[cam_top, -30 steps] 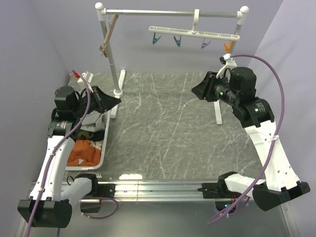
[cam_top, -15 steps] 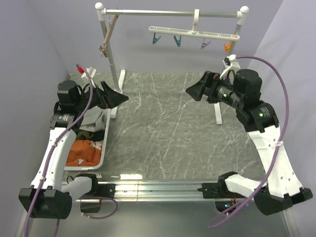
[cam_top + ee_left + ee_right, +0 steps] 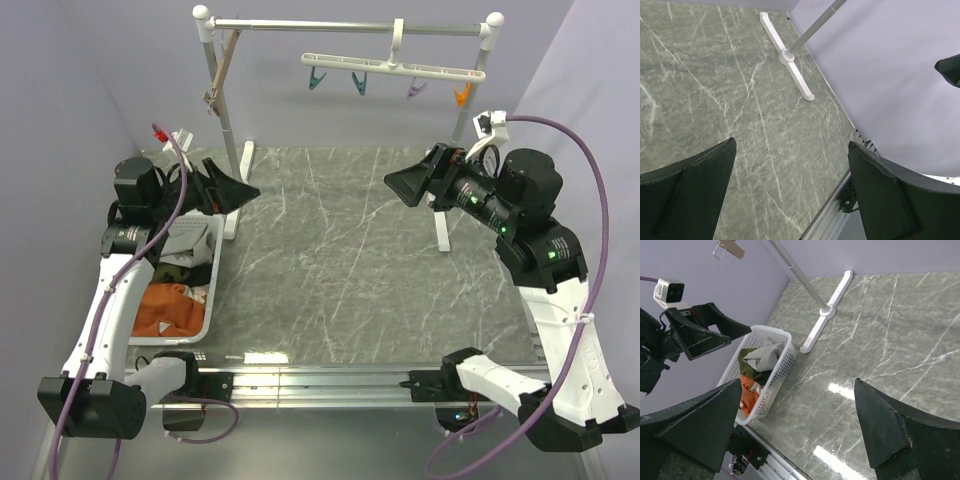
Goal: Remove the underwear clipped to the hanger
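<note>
Two grippers, both spread wide with bare fingers: the left gripper (image 3: 240, 192) hangs near the far end of the white slotted plastic basket (image 3: 212, 282), and the right gripper (image 3: 405, 185) hangs beside the white clothes rack (image 3: 222, 100). You will find the underwear in that basket – a light grey brief (image 3: 762, 357) on top of a dark olive green brief (image 3: 747, 366), next to a crumpled orange cloth (image 3: 746, 390). Black brief – cannot tell. The white plastic peg hanger (image 3: 395, 68) hangs from the rack's rail.
</note>
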Robot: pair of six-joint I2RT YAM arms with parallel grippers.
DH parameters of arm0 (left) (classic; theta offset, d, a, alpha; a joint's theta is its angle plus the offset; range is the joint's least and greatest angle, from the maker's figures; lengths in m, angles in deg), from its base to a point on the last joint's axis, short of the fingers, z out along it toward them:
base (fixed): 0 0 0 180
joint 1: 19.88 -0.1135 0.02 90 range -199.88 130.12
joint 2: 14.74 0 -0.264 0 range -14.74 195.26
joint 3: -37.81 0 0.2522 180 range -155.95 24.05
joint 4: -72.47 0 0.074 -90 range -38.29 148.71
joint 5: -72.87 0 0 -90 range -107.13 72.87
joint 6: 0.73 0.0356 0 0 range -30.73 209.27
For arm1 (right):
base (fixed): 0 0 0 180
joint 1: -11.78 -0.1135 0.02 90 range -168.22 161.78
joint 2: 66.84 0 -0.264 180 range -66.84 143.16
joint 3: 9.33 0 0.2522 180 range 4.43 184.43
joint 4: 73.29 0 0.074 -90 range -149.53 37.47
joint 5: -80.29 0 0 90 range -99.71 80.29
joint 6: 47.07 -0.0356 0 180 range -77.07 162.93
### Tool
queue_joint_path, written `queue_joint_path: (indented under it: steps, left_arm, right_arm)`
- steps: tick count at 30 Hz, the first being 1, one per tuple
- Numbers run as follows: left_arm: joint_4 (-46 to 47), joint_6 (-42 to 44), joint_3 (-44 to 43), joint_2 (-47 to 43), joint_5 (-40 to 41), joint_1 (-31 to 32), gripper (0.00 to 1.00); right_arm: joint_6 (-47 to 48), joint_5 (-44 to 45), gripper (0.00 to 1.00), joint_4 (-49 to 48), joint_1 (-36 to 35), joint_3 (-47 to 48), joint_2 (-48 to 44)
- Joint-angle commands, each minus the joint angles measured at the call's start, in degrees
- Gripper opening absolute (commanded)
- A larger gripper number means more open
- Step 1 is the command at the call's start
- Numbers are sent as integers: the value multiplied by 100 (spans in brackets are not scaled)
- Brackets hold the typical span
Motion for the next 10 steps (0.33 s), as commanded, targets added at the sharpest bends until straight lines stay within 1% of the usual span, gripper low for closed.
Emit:
queue_joint_path:
  steps: [1,7,10]
  left_arm:
    - [240,-176,-224,3,-17,22,100]
    - [-14,-45,-479,-76,106,13,99]
    - [-128,25,-427,-198,272,13,99]
  right_arm:
    - [-51,-168,100,-265,22,122,-18]
    - [-7,-457,100,-265,31,351,-18]
    - [-77,-353,100,-142,31,361,-71]
